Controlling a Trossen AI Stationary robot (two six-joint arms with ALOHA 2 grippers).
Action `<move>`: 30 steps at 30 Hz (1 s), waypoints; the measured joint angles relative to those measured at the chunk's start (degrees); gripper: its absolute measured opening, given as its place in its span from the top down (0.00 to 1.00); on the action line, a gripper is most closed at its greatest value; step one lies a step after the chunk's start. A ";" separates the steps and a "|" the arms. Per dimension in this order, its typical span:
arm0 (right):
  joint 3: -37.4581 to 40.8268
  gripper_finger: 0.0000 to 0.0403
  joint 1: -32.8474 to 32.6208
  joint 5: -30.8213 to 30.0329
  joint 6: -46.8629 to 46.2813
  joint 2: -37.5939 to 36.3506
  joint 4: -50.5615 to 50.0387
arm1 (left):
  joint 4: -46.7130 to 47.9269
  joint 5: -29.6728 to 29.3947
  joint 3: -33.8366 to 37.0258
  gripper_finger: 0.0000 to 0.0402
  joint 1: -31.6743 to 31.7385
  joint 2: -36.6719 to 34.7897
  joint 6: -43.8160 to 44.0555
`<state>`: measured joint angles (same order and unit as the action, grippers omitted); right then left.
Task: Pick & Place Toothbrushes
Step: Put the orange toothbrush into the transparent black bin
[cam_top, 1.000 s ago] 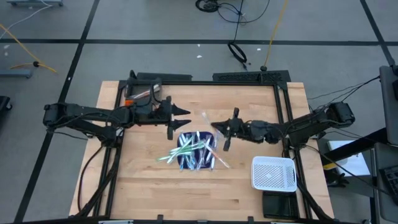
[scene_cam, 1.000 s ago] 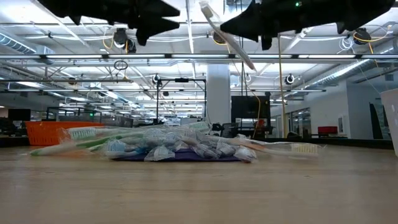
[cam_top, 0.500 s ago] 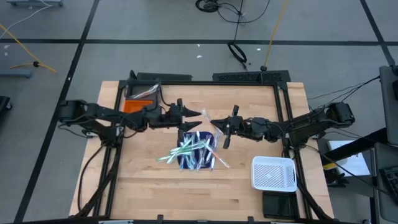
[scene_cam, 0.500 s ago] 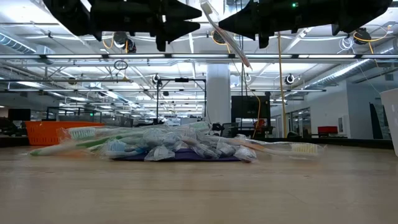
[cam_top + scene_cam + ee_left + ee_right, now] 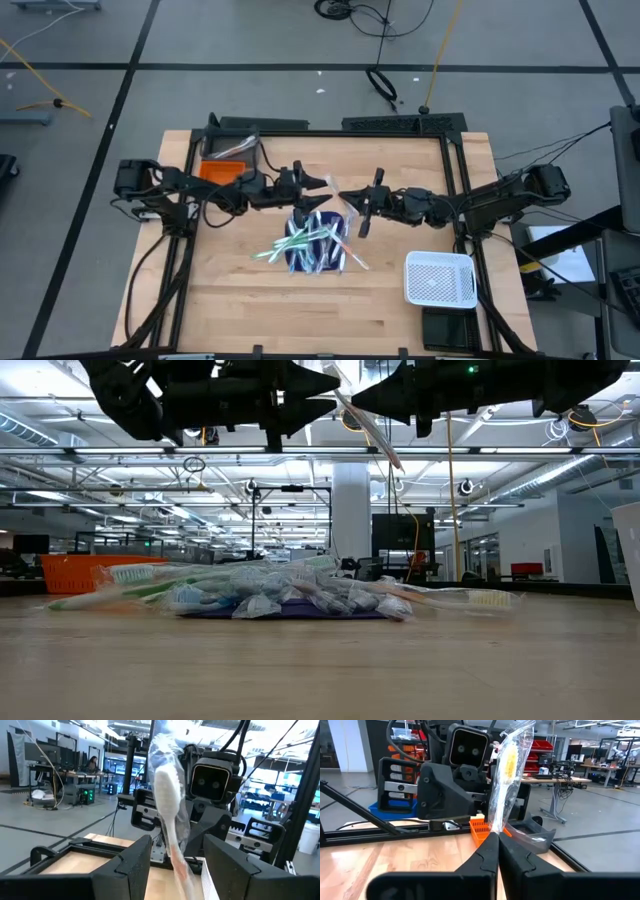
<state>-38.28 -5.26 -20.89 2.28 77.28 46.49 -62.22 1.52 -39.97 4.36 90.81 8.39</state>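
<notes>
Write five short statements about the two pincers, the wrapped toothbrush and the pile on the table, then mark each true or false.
1. The right pincer is shut on a wrapped toothbrush. True.
2. The left pincer is clamped on that toothbrush. False: its fingers stand open on either side of it.
3. The pile of toothbrushes lies on a dark blue mat. True.
4. The white basket holds several toothbrushes. False: none shows in it.
5. Both pincers rest on the table. False: both are above the pile.
</notes>
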 joint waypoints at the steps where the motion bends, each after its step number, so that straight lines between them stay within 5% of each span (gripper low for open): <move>1: 0.00 1.00 0.00 0.00 -0.02 0.01 -0.01 | -0.20 0.00 -0.02 0.55 -0.02 0.02 0.40; 14: 0.00 1.00 0.28 0.03 -0.06 1.33 1.57 | -1.82 0.04 -0.73 0.57 -0.06 -0.01 0.77; 25: 0.00 1.00 0.31 0.20 -0.07 1.40 1.71 | -1.63 0.39 -0.74 0.97 -0.11 -0.02 -0.59; 30: 0.00 1.00 0.31 0.25 0.08 1.40 1.32 | -1.29 0.39 -0.74 0.99 -0.11 -0.01 -0.60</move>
<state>-38.28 -4.95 -20.64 2.37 78.67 47.81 -63.51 1.91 -40.71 4.25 90.80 7.80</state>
